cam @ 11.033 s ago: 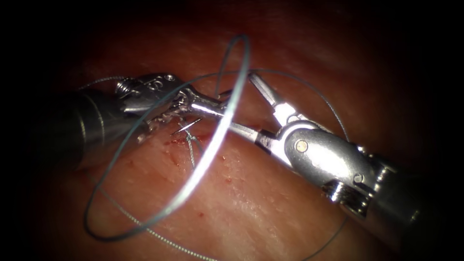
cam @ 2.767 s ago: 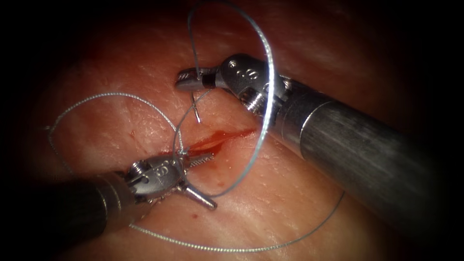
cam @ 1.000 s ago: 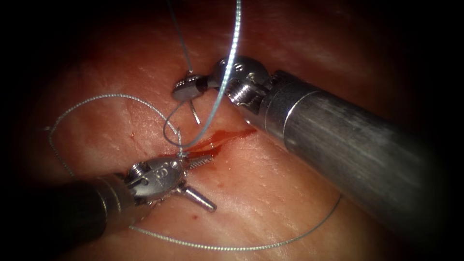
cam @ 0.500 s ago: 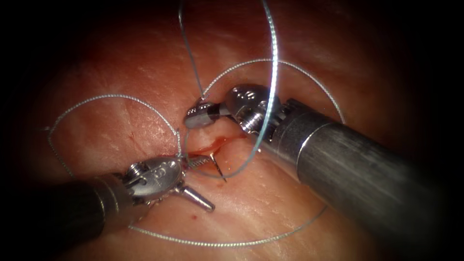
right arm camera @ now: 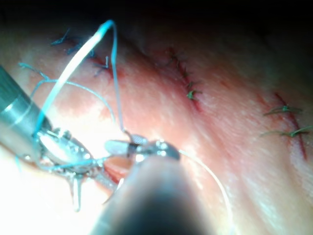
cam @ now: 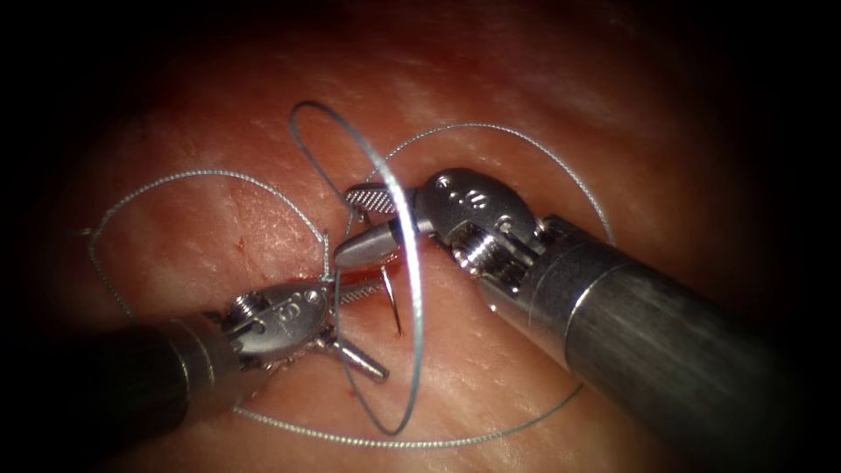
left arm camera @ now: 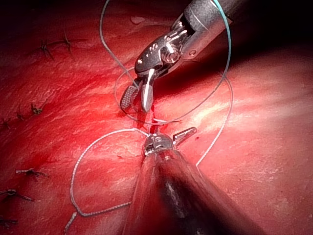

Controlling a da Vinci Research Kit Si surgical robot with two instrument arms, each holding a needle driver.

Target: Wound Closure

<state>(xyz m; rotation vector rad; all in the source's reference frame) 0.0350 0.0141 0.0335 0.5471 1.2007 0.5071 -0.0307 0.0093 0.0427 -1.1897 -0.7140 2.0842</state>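
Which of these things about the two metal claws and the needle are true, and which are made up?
1. The right tool has its jaws open. True.
2. The left tool grips the needle. False: its jaws are open, and the needle sits free between the tools, by the cut.
3. Thread curls in loops over the tissue. True.
4. The cut is dry. False: there is red fluid in it.

a surgical training bench in a lab: bare pork tissue [left arm camera: 264,147] bearing several practice stitch rows [right arm camera: 188,83], worked by a metal robotic tool [cam: 613,324].
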